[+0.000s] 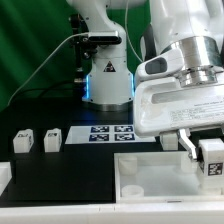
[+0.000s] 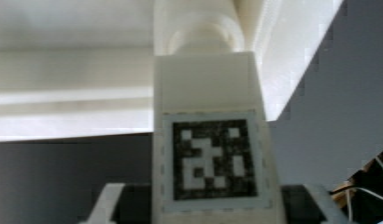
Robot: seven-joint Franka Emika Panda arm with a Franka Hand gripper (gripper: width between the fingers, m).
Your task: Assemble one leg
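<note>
"Legs at the exterior view's left: how are they lying?"

"2 loose legs [image 1: 51, 139] are sitting in a row on the black table [image 1: 40, 168], each a little apart from the next. Both of them are showing their tags to the camera."

"And going right from that row?"

"The marker board [image 1: 110, 133] is lying flat just beside the row. The arm's base [image 1: 108, 82] is standing farther off behind it. Nearer the camera, the large white tray-like piece [image 1: 150, 172] is lying on the table and reaching toward the right edge."

"Where is the leg being worked on?"

"The leg [image 1: 211, 160] is standing at the far right, at the right end of the tray-like piece, with its tag facing the camera. The gripper [image 1: 203, 152] is holding it, with the jaws clamping the leg's 2 sides."

"Is the wrist view adding anything?"

"There the leg [image 2: 209, 140] is filling the middle of the picture, with the fingers [image 2: 113, 207] flanking its lower end. Its rounded far end is pointing at a white surface. I cannot tell whether the 2 are touching."
</note>
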